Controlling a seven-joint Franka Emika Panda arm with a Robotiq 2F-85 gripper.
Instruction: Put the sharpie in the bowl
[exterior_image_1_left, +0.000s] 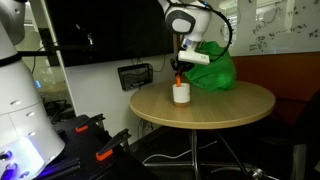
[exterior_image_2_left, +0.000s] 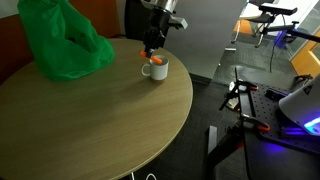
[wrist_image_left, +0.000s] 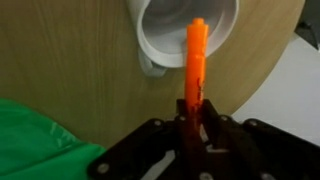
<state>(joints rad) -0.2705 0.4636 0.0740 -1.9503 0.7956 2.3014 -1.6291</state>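
While the round wooden worktop (exterior_image_1_left: 235, 105) took up the middle of both exterior views, its largest load was a crumpled green bag (exterior_image_2_left: 60, 45), slumped towards one edge and well inside the rim. Next in size came the white arm (exterior_image_1_left: 185, 20), which reached down from above beside the bag. Below it stood the white bowl (exterior_image_2_left: 156, 69), a small cup-like vessel with a loop handle. It stood upright close to the worktop's edge, near the bag but apart from it.

The pincer (wrist_image_left: 195, 112) hung directly over the bowl, its fingers clamped together on the upper end of the orange sharpie (wrist_image_left: 196, 60). The sharpie pointed down at a slant from the pincer. In the wrist view its free end lay over the bowl's open mouth (wrist_image_left: 175, 30), a little to one side of centre. In an exterior view the orange tip (exterior_image_1_left: 179, 79) sat right at the bowl's rim (exterior_image_1_left: 181, 95); whether it had dipped below the rim I cannot tell.

Nothing stood between the sharpie and the bowl. The bag's green folds (wrist_image_left: 40, 145) lay beside the pincer without touching it. Off the worktop, a dark screen (exterior_image_1_left: 100, 25) hung behind, and dark floor gear with a blue glow (exterior_image_2_left: 295, 125) stood beyond the edge.
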